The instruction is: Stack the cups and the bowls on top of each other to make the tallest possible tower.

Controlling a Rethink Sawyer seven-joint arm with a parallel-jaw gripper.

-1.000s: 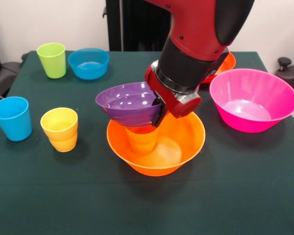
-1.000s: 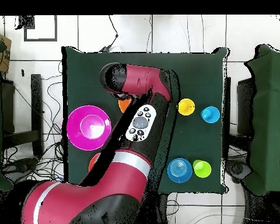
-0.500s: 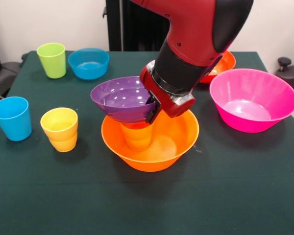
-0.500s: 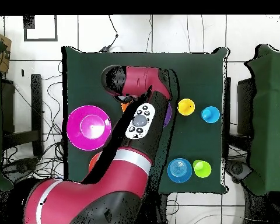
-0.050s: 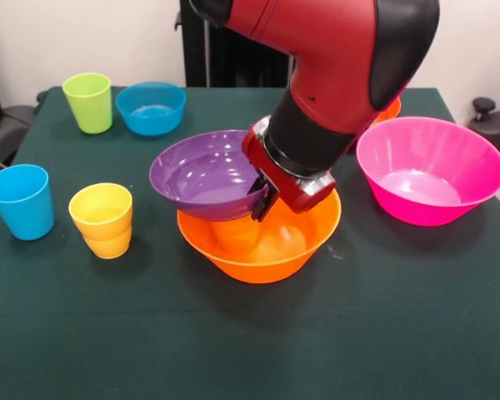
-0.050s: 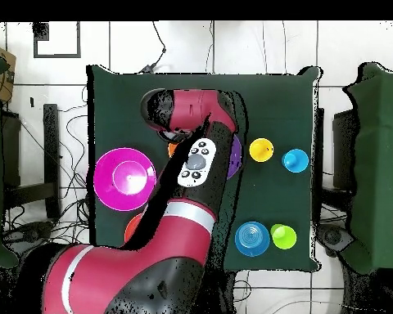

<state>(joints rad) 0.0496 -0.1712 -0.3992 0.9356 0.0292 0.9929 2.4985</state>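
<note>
A purple bowl [image 5: 202, 172] sits tilted on a small orange cup [image 5: 237, 236], which stands inside the wide orange bowl [image 5: 317, 232]; together they form the tower. My gripper [image 5: 261, 198] is shut on the purple bowl's right rim, with the arm above it. To the left stand a yellow cup [image 5: 102, 218] and a blue cup [image 5: 20, 200]. A lime green cup [image 5: 88, 102] and a small blue bowl [image 5: 152, 107] are at the far left. In the overhead view the arm hides the tower except slivers of the purple bowl [image 6: 234, 157] and the wide orange bowl.
A wide pink bowl [image 5: 429, 167] stands right of the tower. A red-orange bowl [image 5: 390, 108] peeks out behind the arm. From above, the pink bowl [image 6: 124, 178] lies left of the arm and the yellow cup [image 6: 261, 150] and blue cup [image 6: 294, 160] right of it.
My gripper has carried the purple bowl leftward and lower in the front view, so it covers more of the orange cup. The wide orange bowl has slid a little with it.
</note>
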